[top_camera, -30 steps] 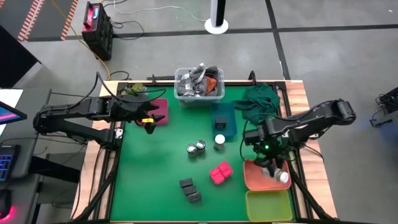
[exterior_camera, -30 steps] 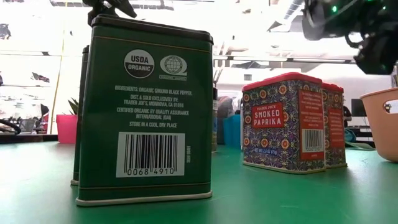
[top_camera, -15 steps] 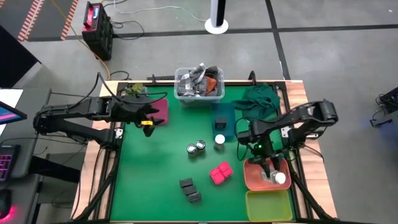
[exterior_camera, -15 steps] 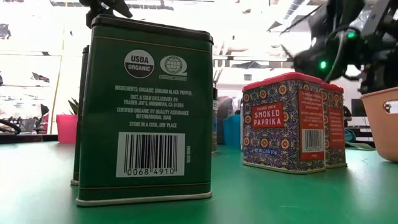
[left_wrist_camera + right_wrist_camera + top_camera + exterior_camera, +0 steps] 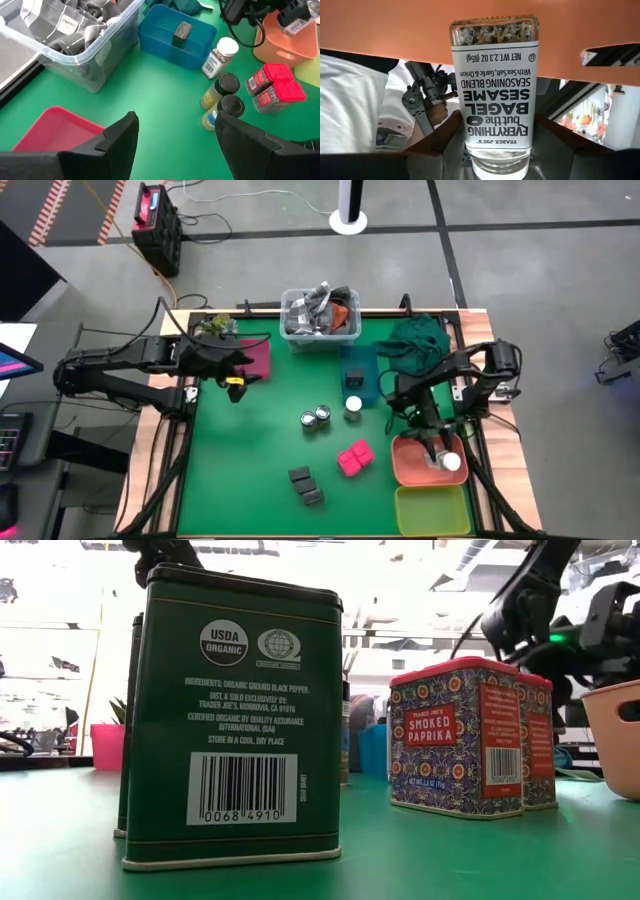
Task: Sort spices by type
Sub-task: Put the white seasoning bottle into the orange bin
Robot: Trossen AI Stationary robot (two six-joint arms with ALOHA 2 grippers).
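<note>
right tool [image 5: 440, 452]: over the orange tray [image 5: 405, 465] at the table's right side, clamped on a white-capped seasoning jar [image 5: 494, 90], jar held sideways above the tray
left tool [image 5: 237, 383]: hovers at the left side beside the pink tray [image 5: 262, 352], fingers [image 5: 120, 137] apart, nothing between them
blue tray [image 5: 197, 40]: holds one dark tin [image 5: 182, 31]
white-capped jar [image 5: 353, 407]: stands on the green table [image 5: 250, 460] just beside the blue tray
dark-lid jars [image 5: 316, 418]: pair, mid-table, touching
pink tins [image 5: 353, 459]: pair, side by side, near the orange tray
dark tins [image 5: 305, 486]: three in a row, at the near edge
yellow tray [image 5: 432, 510]: next to the orange tray
clear bin [image 5: 320, 330]: far edge, full of clutter
</note>
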